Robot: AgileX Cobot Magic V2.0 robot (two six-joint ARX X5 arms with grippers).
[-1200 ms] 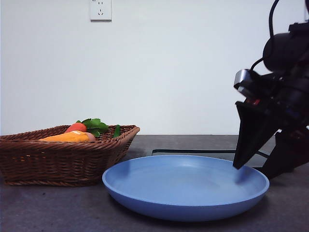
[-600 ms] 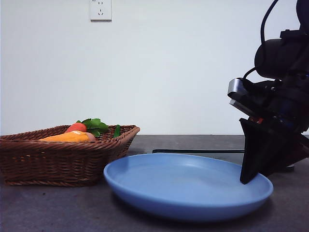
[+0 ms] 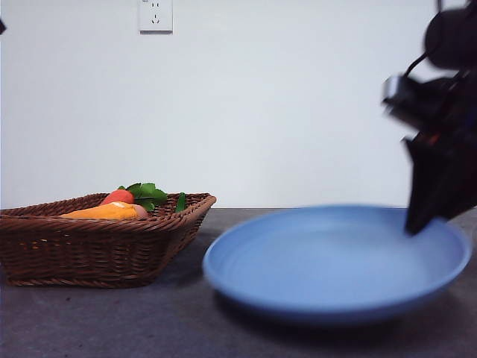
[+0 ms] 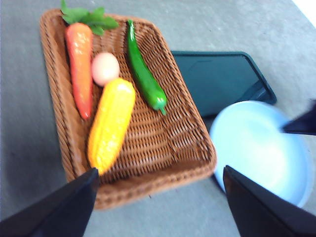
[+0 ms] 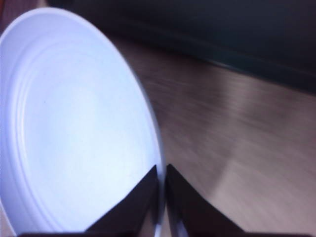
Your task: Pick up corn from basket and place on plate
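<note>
Right gripper has its two jaws pressed together on the rim of the plate, pinching the edge between them. From the front the plate looks blurred and its gripped side seems raised off the table, so the plate appears to be in motion in that grip. Left gripper hangs above the basket with its jaws spread wide and nothing between them.

By my reading, the step in hand is the pick of the plate, not setting it in position. The corn lies untouched on the basket floor, at the end nearer the left gripper, lengthwise along the weave. The next move should call for the plate to be lifted higher and held over the tray, then for the left gripper to drop over the cob and close across its width.

A carrot lies just beside the corn, a pale egg sits at the corn's far tip, seemingly touching it, and a green pepper lies on its other side. These neighbours and the basket's sloping wall leave little room for the jaws. A black tray lies beyond, partly under the plate. A wall socket shows behind.
</note>
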